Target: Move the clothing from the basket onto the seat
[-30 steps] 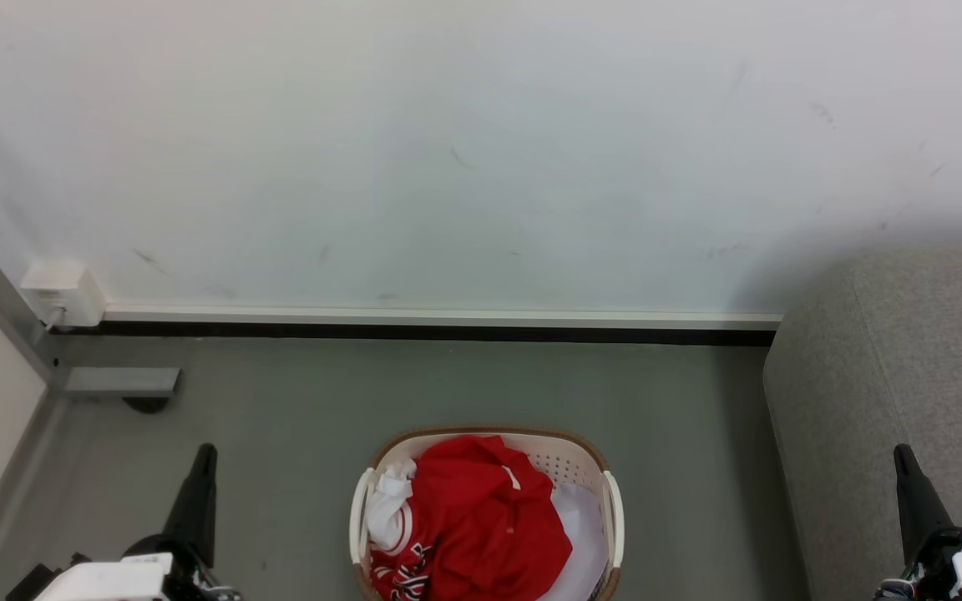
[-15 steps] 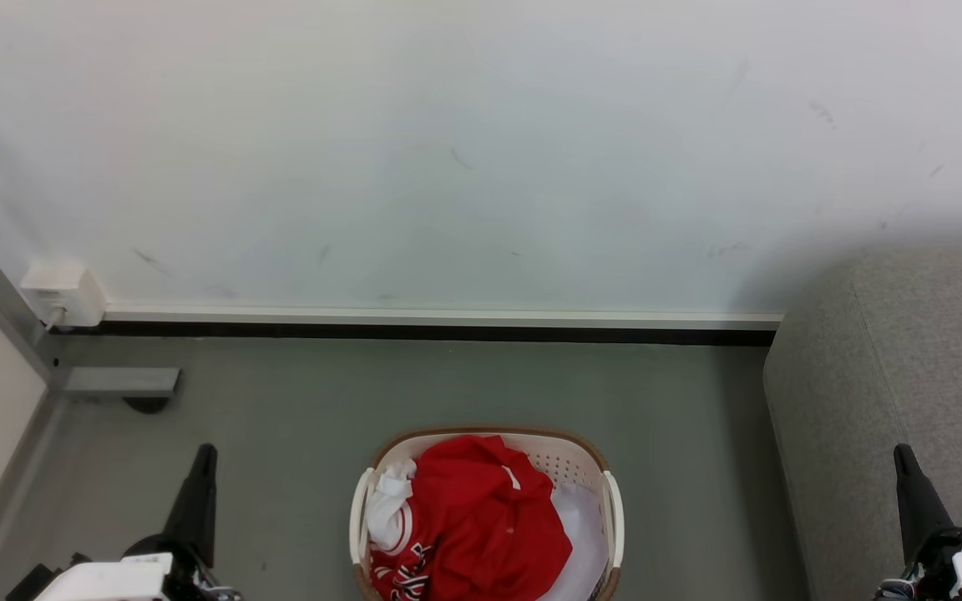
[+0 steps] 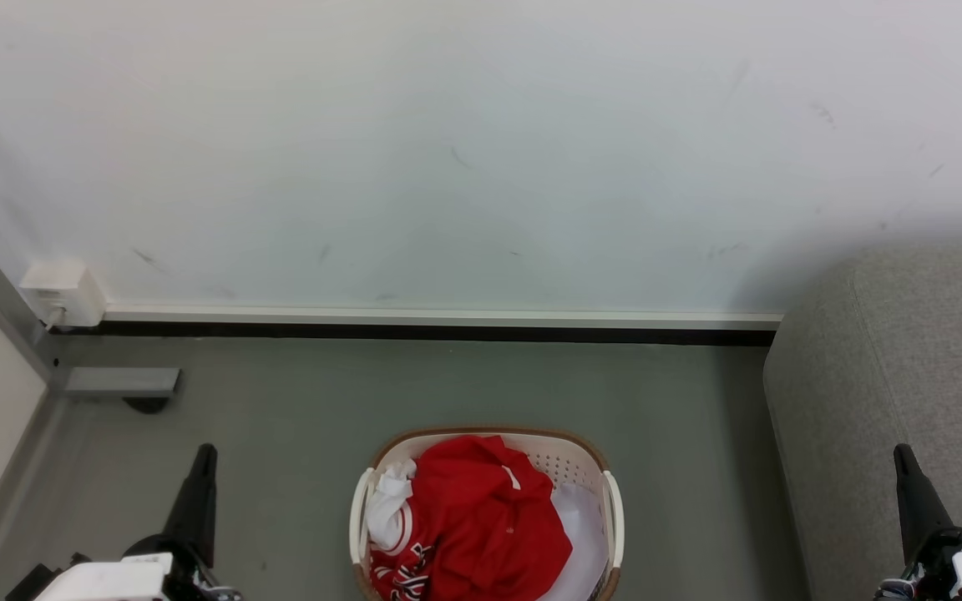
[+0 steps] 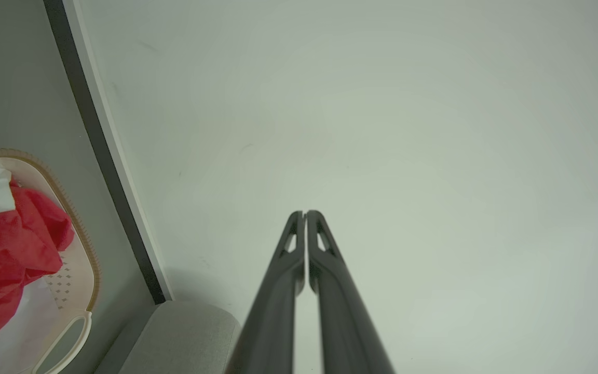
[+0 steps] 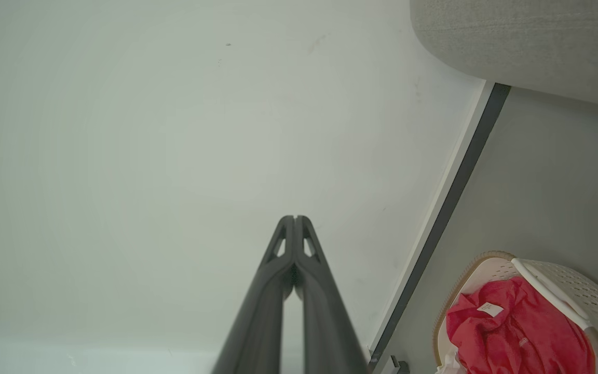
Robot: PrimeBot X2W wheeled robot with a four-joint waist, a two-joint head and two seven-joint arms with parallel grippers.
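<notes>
Floor [image 3: 448, 384], all same as 1 s ago: clothing [image 3: 481, 517] in basket [image 3: 569, 463], L gripper [image 4: 305, 213] & R gripper [image 5: 295, 217] tips together, empty.

The left gripper [image 3: 205, 457] and right gripper [image 3: 902, 457] look alike. Each has two long, matte dark-grey fingers [image 4: 333, 291] that taper to a narrow tip, with slim triangular cut-outs [image 5: 280, 248] near the ends. Both rise from a rounded black hub [image 3: 942, 542] set against a glossy white casing [image 3: 105, 580].

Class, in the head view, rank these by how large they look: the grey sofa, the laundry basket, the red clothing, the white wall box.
1. Sofa, though cropped.
2. Basket, cropped at the bottom.
3. Red clothing, inside it.
4. Wall box.
</notes>
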